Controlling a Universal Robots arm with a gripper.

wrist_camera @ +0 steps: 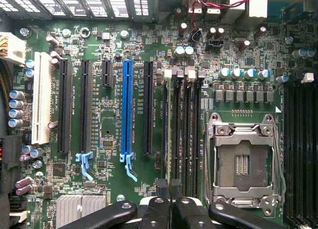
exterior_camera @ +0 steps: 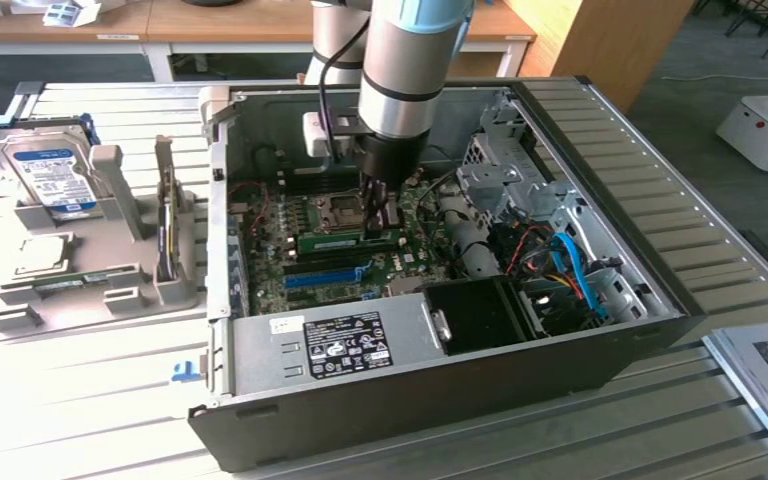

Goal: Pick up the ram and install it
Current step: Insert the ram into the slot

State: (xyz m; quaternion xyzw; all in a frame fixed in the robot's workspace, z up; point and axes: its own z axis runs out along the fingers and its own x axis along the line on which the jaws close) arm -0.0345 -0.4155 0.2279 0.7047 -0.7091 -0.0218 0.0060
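The ram (exterior_camera: 344, 241) is a long green stick standing on edge on the motherboard inside the open computer case (exterior_camera: 424, 400), just in front of the CPU socket (exterior_camera: 339, 208). My gripper (exterior_camera: 383, 222) reaches straight down into the case at the stick's end on the exterior view's right. In the wrist view the black fingertips (wrist_camera: 161, 188) sit close together over the thin top edge of the ram (wrist_camera: 167, 139), which runs along the memory slots (wrist_camera: 186, 129). The gripper (wrist_camera: 169, 190) looks shut on the ram.
A blue slot (exterior_camera: 320, 277) (wrist_camera: 126, 107) lies beside the memory slots. The CPU socket (wrist_camera: 243, 159) is close on the other side. Cables (exterior_camera: 571, 265) and a drive cage crowd the case's right side. A grey holder (exterior_camera: 104, 270) with a hard drive (exterior_camera: 48, 175) stands outside.
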